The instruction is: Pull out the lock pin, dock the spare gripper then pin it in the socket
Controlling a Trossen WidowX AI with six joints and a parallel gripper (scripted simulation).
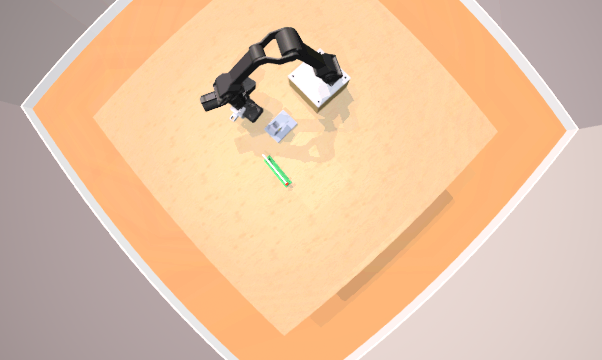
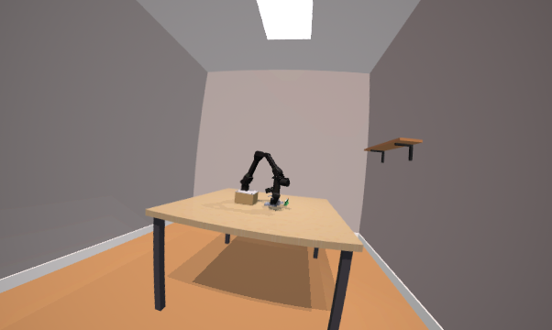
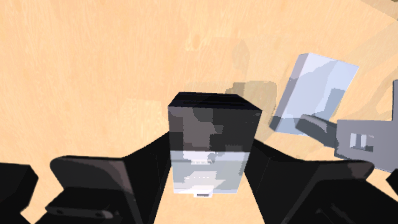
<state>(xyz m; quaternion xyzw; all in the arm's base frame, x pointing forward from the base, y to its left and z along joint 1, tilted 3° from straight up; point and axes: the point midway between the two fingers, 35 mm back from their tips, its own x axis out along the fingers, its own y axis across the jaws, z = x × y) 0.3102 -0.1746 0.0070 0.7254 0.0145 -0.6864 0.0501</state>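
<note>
A bright ceiling panel (image 2: 289,19) lights the room, soft shadows spread, and wide-angle distortion bows the edges

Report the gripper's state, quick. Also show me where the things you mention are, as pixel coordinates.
Gripper (image 1: 242,114) (image 3: 205,131): closed on a black-and-white block (image 3: 212,135), likely the spare gripper.

Black arm (image 1: 241,70) (image 2: 259,155), green-and-white strip (image 1: 277,171) with red tip, pale-grained tabletop (image 1: 301,240) (image 2: 258,225).
</note>
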